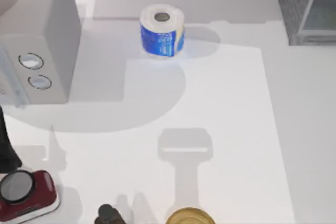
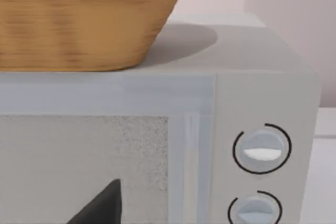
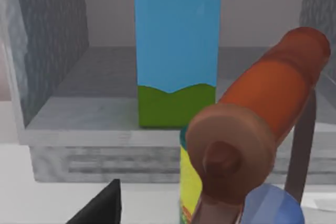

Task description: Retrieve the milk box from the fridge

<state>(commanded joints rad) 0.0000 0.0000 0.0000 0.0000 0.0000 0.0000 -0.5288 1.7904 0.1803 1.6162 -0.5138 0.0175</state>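
White tabletop (image 1: pixel 226 129) is spreading across the top view, with a toilet paper roll (image 1: pixel 162 30) sitting upper centre, a light grey appliance (image 1: pixel 39 51) with 2 knobs at upper left and the fridge (image 1: pixel 307 6) at upper right.

Left wrist view is facing that appliance (image 2: pixel 262 129), a wicker basket (image 2: pixel 84 19) resting on top; how far the left gripper's fingers (image 2: pixel 102 205) are parted I cannot tell.

Right wrist view is looking into the fridge (image 3: pixel 47 51), where the milk box (image 3: pixel 177 45) is standing upright at upper centre, behind a brown wooden roller (image 3: pixel 257 124); the right gripper's fingers (image 3: pixel 100 205) leave its opening impossible to tell.

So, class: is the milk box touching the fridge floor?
Touching. The right wrist view shows the milk box standing upright, its green base resting on the fridge floor.
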